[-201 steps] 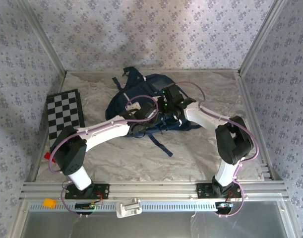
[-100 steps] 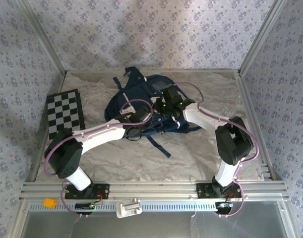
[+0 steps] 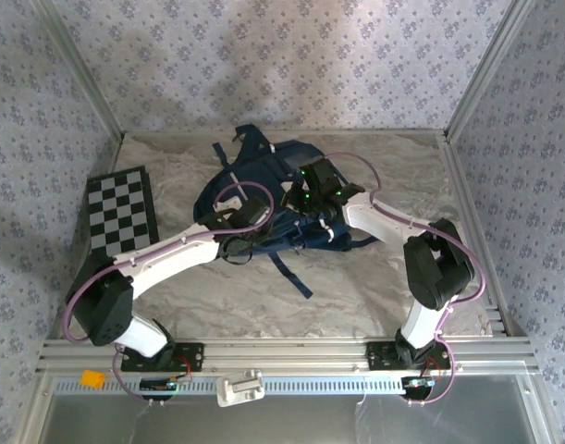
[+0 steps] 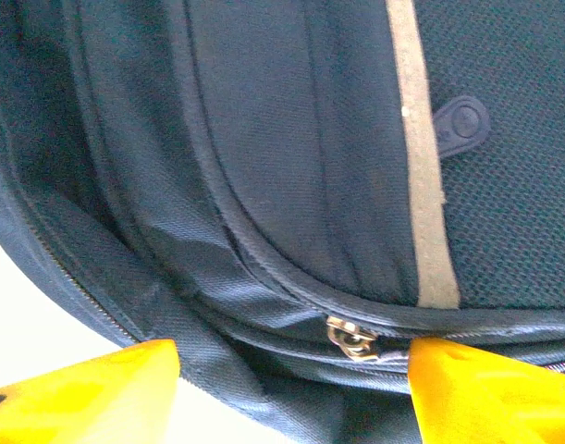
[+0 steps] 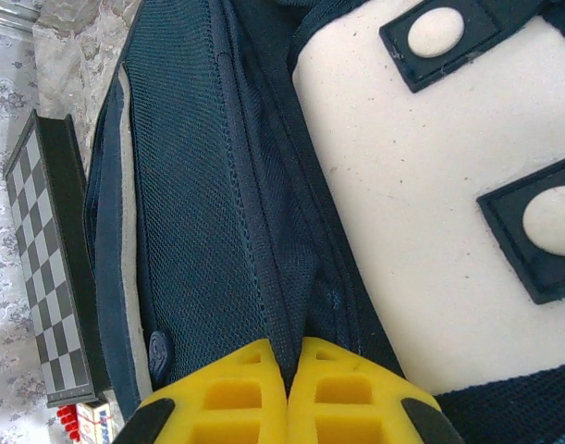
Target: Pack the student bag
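Left wrist: student bag point(image 4: 264, 139) zipper point(image 4: 351, 338); top: chessboard point(image 3: 122, 215)

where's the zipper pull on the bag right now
In the left wrist view the zipper pull sits low in frame on the bag, between the yellow fingers of the left gripper, near the pale stripe's lower end.

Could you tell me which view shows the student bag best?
Top external: the whole student bag fits in frame. Left wrist gives its zipper and stripe close up; right wrist, its mesh and white patch.
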Robot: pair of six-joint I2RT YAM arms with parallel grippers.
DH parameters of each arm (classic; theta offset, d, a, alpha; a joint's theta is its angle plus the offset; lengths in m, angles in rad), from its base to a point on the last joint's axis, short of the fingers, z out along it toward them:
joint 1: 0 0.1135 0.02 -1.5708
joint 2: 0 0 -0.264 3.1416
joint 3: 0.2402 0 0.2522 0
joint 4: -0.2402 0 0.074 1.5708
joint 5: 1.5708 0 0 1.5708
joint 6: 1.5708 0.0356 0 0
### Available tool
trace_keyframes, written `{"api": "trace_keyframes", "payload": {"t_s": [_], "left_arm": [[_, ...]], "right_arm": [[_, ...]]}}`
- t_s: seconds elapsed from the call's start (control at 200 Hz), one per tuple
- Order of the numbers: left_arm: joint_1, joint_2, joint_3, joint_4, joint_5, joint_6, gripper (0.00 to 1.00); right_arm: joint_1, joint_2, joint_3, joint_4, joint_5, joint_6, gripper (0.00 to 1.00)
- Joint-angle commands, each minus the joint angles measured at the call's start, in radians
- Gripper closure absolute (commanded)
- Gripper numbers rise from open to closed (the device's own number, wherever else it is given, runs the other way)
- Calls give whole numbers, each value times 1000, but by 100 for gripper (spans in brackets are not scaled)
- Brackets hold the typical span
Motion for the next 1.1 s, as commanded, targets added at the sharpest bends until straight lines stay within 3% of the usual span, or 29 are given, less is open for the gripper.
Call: {"api": "trace_keyframes", "payload": {"t_s": [0.0, 0.4, 0.58, 0.865, 1.094], "left_arm": [[5, 19, 49, 24, 24, 25, 33], [39, 118, 62, 149, 48, -63, 48], [49, 115, 60, 161, -1, -100, 62], [83, 64, 42, 78, -8, -73, 82], [112, -14, 7, 107, 61, 79, 95]], "right_arm": [[-9, -58, 32, 52, 12, 1, 100], [-1, -49, 11, 71, 7, 13, 100], [9, -44, 2, 73, 6, 15, 100], [-20, -83, -22, 102, -15, 39, 100], [-30, -98, -26, 97, -39, 38, 100]]}}
